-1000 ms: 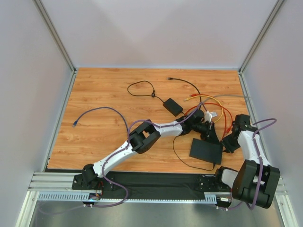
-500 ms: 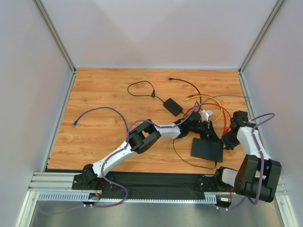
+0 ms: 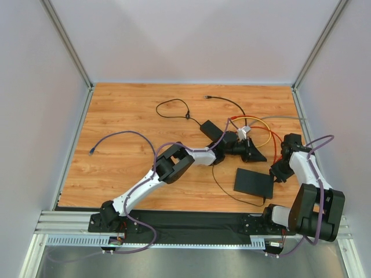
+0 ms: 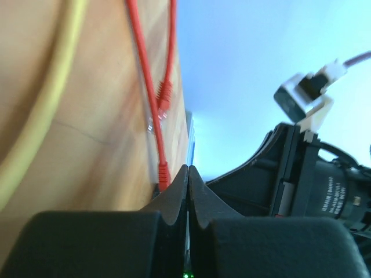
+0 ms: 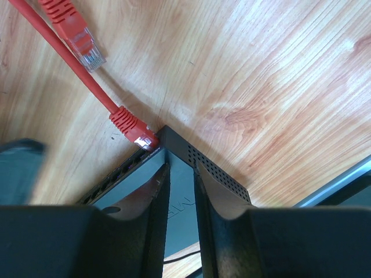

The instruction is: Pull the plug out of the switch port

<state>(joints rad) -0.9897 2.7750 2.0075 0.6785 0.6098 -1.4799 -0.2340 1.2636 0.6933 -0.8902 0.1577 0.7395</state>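
Right tool (image 5: 181, 167) low over switch (image 5: 217, 174) corner

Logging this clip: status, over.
Left gripper jaws shut, empty. Right gripper jaws slightly apart over flat matte black switch. Red plug seated in its corner port. Nothing blocking.

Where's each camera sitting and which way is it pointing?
Top: above and behind the bases, facing down at the table; left arm, right arm and switch show.
Left wrist: low over the wood, facing along it past its shut jaws at the red cable; right arm shows.
Right wrist: above the switch corner, facing down past its jaws at the red plug.
Shared: top and right wrist both show the switch.
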